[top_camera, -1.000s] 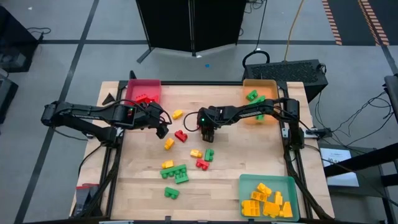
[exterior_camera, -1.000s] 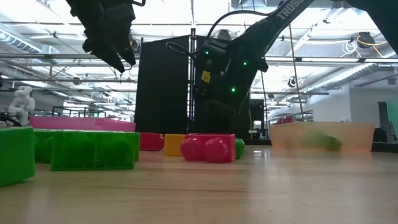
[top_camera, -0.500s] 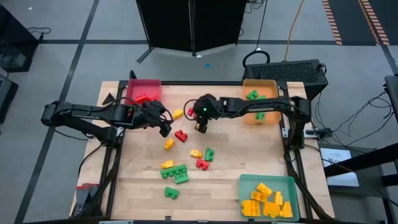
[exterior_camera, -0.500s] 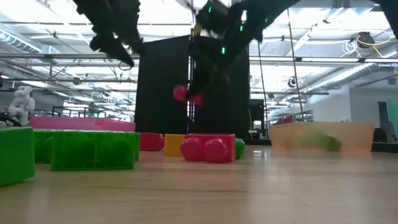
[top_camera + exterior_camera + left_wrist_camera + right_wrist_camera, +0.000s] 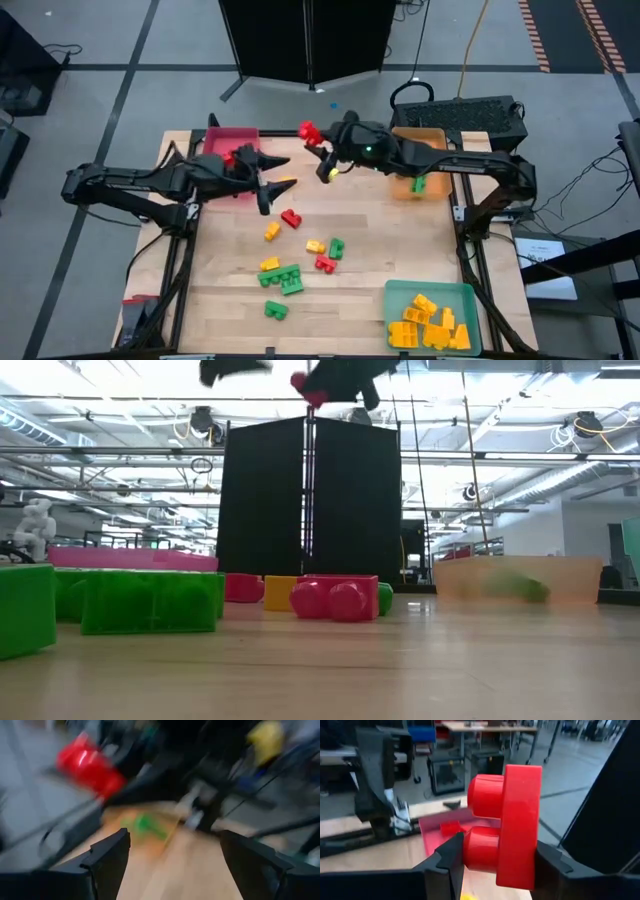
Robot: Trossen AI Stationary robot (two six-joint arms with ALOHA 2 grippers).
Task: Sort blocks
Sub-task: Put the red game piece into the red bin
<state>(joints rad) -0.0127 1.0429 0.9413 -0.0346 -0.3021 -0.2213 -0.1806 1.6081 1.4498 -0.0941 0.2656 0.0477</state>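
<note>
My right gripper [image 5: 318, 142] is high above the table's far middle, shut on a red block [image 5: 512, 830] that also shows in the high view [image 5: 308, 131] and the low view [image 5: 305, 386]. My left gripper [image 5: 268, 180] hangs open and empty beside the red tray [image 5: 232, 143]. Its fingers [image 5: 112, 852] stand wide apart in the blurred left wrist view. Several red, yellow and green blocks lie flat on the table, among them a red one [image 5: 291, 218] and a green one [image 5: 285, 280]. My right gripper pinches the red block between its two fingers. One finger [image 5: 451, 854] meets the studded face by the lower stud [image 5: 476, 854], the other the opposite flat face [image 5: 532, 862]. The fingers reach nearly level toward the table's left. The block is lifted clear, studs sideways.
An orange tray [image 5: 432, 134] at the far right holds green blocks. A teal tray [image 5: 400, 290] at the near right holds yellow blocks. The red tray holds a red block [image 5: 230, 158]. A yellow block [image 5: 285, 184] lies near my left gripper.
My right gripper has risen high off the table with the red block, swinging toward the far edge and the red tray, and has tipped from pointing down to nearly level. My left gripper has risen a little and tipped up to nearly level, still open.
</note>
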